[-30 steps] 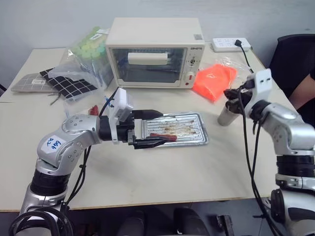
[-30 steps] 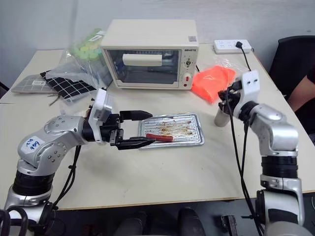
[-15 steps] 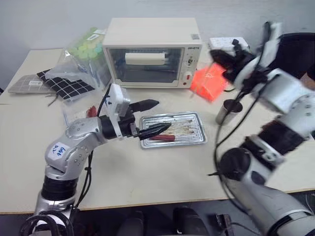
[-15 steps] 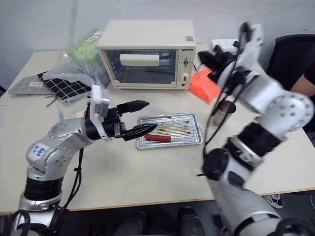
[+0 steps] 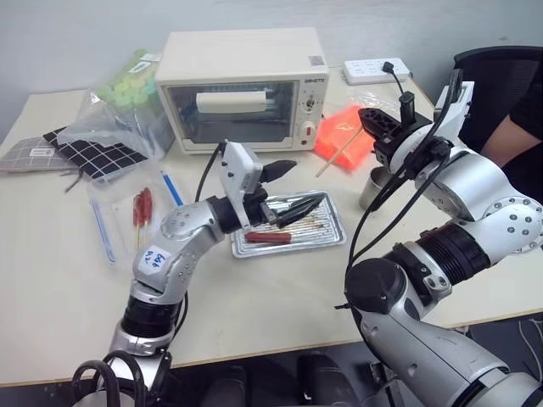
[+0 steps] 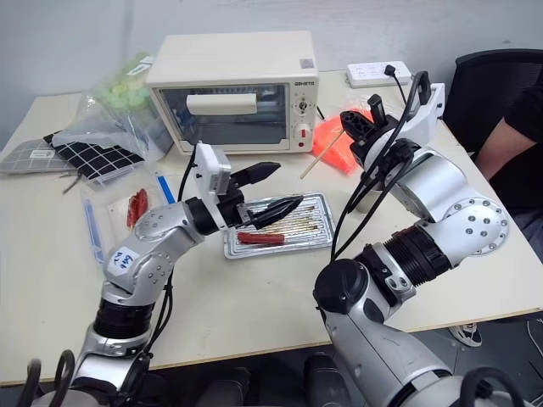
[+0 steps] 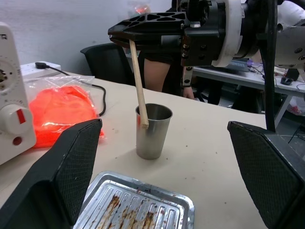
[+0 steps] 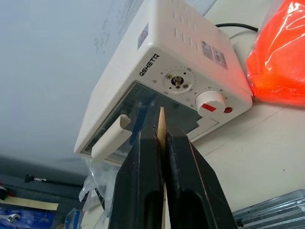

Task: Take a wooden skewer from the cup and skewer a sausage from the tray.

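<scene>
Pale beige tabletop, with a white toaster oven at the back and an orange plastic bag beside it. Near the middle, a shallow silver baking tray with brown streaks, holding one glossy red sausage at its near edge. Just past the tray's right end, a small steel tumbler cup, upright. Right end effector raised above the cup, fingers pressed together — pinching a thin pale wooden skewer that slants down clear of the cup. Left end effector spread wide over the tray — empty.
</scene>
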{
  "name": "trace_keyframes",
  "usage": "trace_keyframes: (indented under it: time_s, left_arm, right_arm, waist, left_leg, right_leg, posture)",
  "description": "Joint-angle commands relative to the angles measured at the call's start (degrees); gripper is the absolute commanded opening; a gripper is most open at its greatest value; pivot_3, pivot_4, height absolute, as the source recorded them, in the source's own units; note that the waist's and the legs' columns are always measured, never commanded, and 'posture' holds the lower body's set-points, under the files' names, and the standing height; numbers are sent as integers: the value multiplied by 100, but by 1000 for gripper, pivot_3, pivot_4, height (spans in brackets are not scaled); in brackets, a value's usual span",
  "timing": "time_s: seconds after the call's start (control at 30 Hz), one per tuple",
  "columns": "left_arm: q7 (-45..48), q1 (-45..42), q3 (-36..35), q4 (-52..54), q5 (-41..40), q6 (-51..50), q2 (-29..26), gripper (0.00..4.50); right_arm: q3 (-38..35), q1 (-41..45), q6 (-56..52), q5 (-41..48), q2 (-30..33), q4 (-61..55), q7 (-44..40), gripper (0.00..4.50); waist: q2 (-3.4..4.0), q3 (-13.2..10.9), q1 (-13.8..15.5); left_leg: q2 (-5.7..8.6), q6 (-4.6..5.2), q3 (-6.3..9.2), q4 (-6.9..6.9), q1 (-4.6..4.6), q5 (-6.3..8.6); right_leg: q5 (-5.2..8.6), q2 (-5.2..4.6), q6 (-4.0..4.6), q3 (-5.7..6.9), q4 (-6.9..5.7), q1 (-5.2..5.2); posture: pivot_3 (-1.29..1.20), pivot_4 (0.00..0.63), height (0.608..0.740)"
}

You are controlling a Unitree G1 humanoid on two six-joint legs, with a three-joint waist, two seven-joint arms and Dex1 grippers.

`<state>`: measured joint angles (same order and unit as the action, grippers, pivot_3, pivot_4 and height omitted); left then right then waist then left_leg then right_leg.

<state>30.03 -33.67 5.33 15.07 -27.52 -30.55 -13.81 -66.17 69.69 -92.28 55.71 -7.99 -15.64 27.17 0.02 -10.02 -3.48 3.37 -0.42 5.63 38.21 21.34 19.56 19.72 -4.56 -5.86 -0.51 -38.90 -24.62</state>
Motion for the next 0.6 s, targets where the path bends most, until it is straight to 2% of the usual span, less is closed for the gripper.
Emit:
trace_keyframes:
  time_s: [0.03,0.1,0.23,0.4,0.6]
  left_arm:
    - [-218,-240,-31,-297,299,421,222,3839]
    - [-173,-305,-53,-409,324,491,257,3468]
    - [-143,-443,-88,-555,304,543,345,2445]
    - [-80,-447,-17,-549,278,508,428,1259]
    - [-151,-596,-29,-705,363,661,624,1259]
  right_arm:
    - [5,176,93,454,-497,-115,252,0]
    - [98,154,217,652,-570,-106,433,0]
    - [384,34,570,1182,-653,-51,917,0]
    - [1072,-352,1344,2189,-584,65,1666,0]
    - [2237,-923,2479,3443,-197,140,2478,0]
  waist:
    - [0,0,6]
    - [1,1,7]
    - [1,1,6]
    - [1,1,3]
    - [2,1,2]
  left_leg:
    - [2,0,-1,1,0,0]
    - [2,0,-1,3,0,0]
    - [2,0,-1,2,0,0]
    - [3,0,0,4,0,0]
    - [2,0,0,3,1,0]
  right_leg:
    - [0,-1,0,-1,0,0]
    - [0,-1,0,-2,0,1]
    - [0,-1,0,-2,1,0]
    - [0,-1,0,-3,3,0]
    - [0,-1,0,-2,6,1]
  posture:
    - [0,150,740]
    - [0,150,740]
    - [0,150,740]
    - [0,150,740]
    - [0,150,740]
